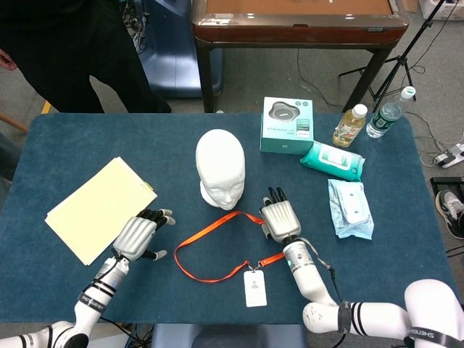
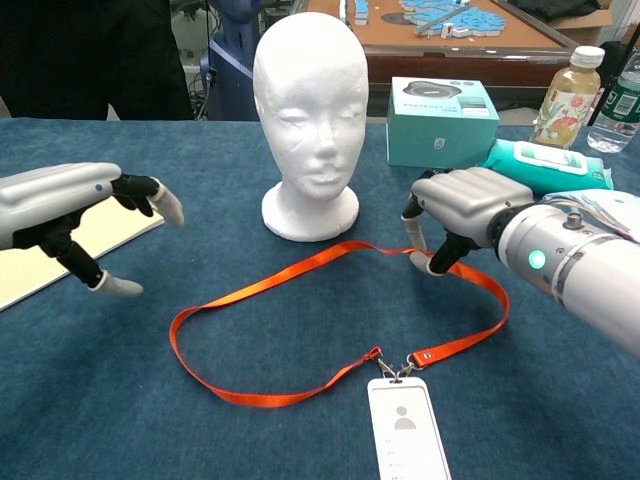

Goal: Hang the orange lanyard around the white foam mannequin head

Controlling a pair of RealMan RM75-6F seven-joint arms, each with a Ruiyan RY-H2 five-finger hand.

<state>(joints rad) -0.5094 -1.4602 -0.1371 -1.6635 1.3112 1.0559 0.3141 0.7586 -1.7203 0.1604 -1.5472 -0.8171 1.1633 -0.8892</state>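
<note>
Lying flat on blue table (image 1: pixel 65 145): orange lanyard (image 2: pixel 255 292) in a loop, just in front of white foam head (image 2: pixel 308 110), w/ white badge (image 2: pixel 408 431) clipped at near end. Pinching strap at far right of loop: right hand (image 2: pixel 455 215), fingertips (image 2: pixel 420 262) curled down onto it. Hovering near loop's left end, not touching: left hand (image 2: pixel 70 210), fingers spread, nothing in it. Sitting behind left hand: yellow folder (image 1: pixel 98 206). Behind right hand: teal box (image 1: pixel 287 125), wipes pack (image 1: pixel 332 160), 2 bottles.
</note>
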